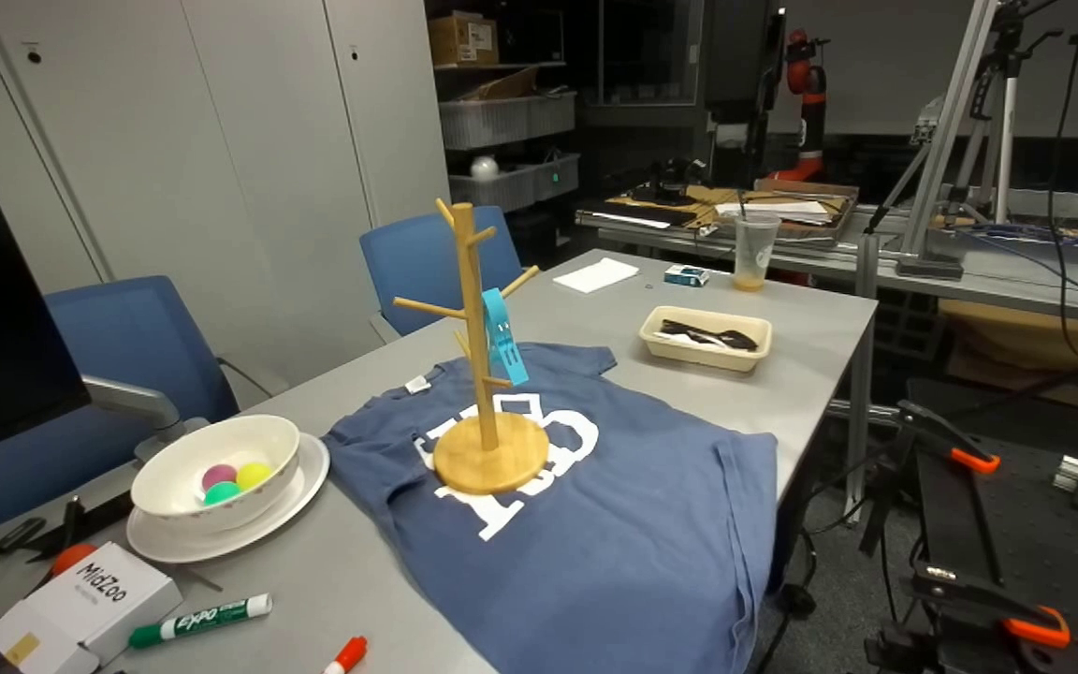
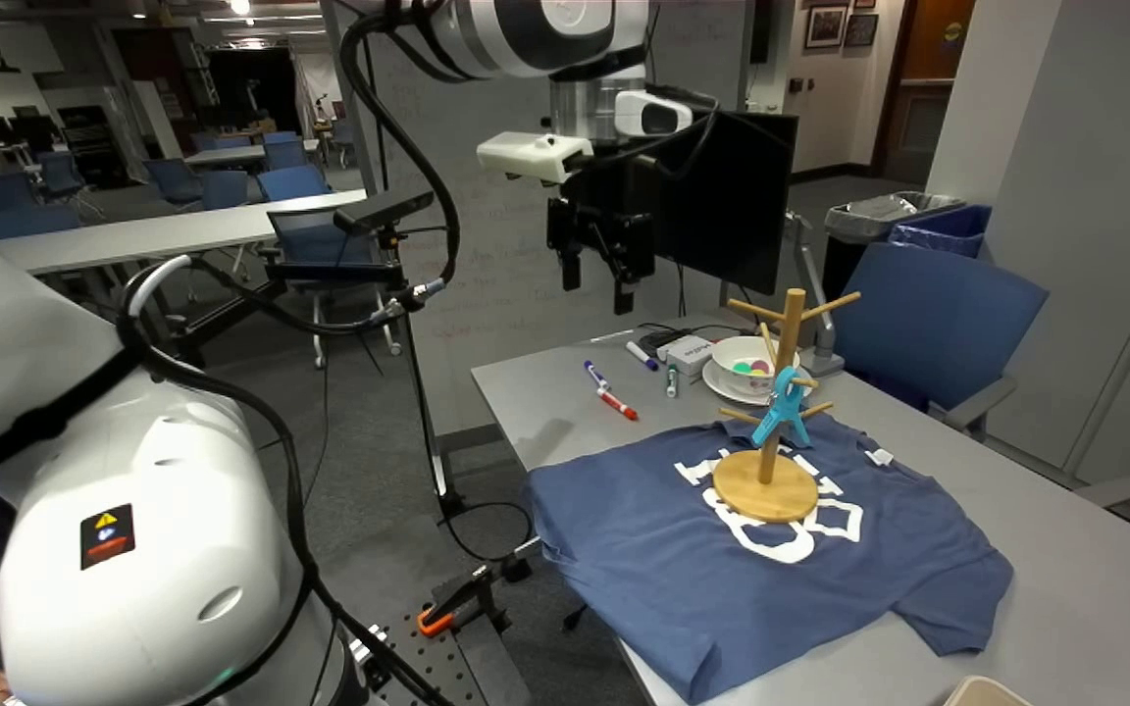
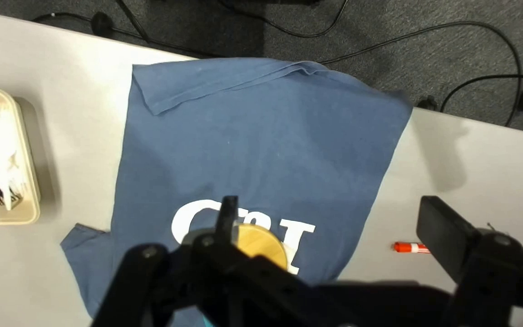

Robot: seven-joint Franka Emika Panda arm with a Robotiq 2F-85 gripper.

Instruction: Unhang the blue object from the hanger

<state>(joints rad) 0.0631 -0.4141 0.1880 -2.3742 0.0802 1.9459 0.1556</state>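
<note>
The light-blue object (image 1: pixel 503 348), a slim clip, hangs from a peg of the wooden hanger (image 1: pixel 473 281). In an exterior view the blue object (image 2: pixel 784 407) shows two spread legs pointing down beside the pole of the hanger (image 2: pixel 766 485). My gripper (image 2: pixel 597 292) hangs in the air, higher than the pole's top and apart from it, pointing down. In the wrist view the gripper (image 3: pixel 329 202) stands wide open with nothing between its fingers. Past its left finger part of the hanger's round base (image 3: pixel 261 245) shows; only a sliver of the blue object (image 3: pixel 208 321) appears at the bottom edge.
Under the hanger lies a navy T-shirt (image 1: pixel 614 524) with white print. A bowl (image 1: pixel 221 524) with small coloured balls stands on a plate (image 1: pixel 314 473). Markers (image 2: pixel 619 404), a white box (image 1: pixel 94 599), a tray of cutlery (image 3: pixel 30 200) and a monitor (image 2: pixel 737 206) are around.
</note>
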